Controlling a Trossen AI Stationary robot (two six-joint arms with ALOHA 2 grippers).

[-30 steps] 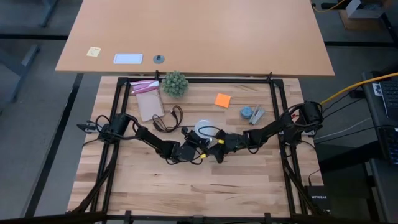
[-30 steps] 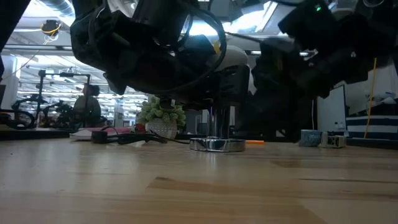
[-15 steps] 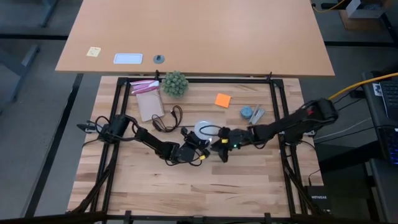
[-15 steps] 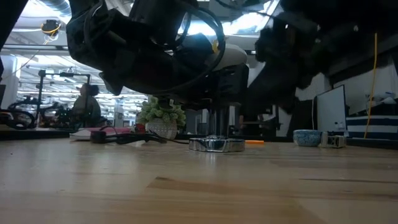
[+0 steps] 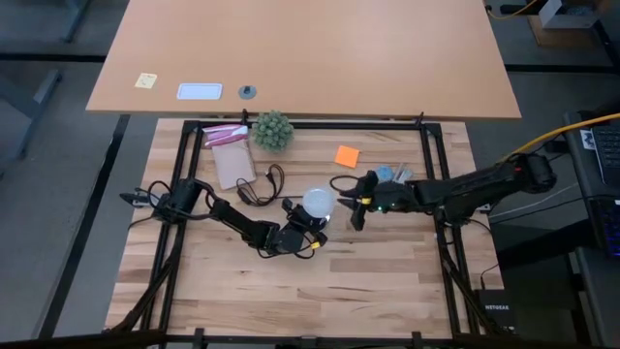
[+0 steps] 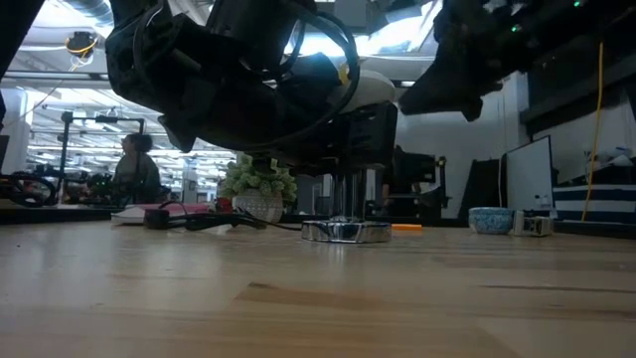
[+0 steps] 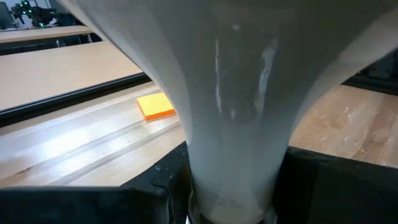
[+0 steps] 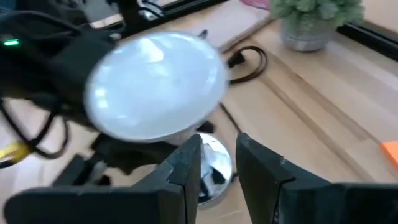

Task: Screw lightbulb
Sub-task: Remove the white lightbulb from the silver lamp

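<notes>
The left gripper (image 5: 312,231) sits near the middle of the surface (image 5: 291,291), its fingers clamped on the neck of the lightbulb (image 5: 318,203), which stands upright over the socket (image 6: 347,231). At three o'clock from the bulb, just beside it, the right gripper (image 5: 356,206) hangs free, fingers slightly apart, holding nothing. The bulb looks seated; next the right fingers need to re-grip the globe and twist.

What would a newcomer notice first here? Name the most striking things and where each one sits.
The white lightbulb stands out first, upright near the middle of the wooden table, with the left gripper clamped round its neck over the silver socket. The right gripper hangs just beside the bulb, not touching it. Farther back sit a spiky green plant and an orange sticky pad.
</notes>
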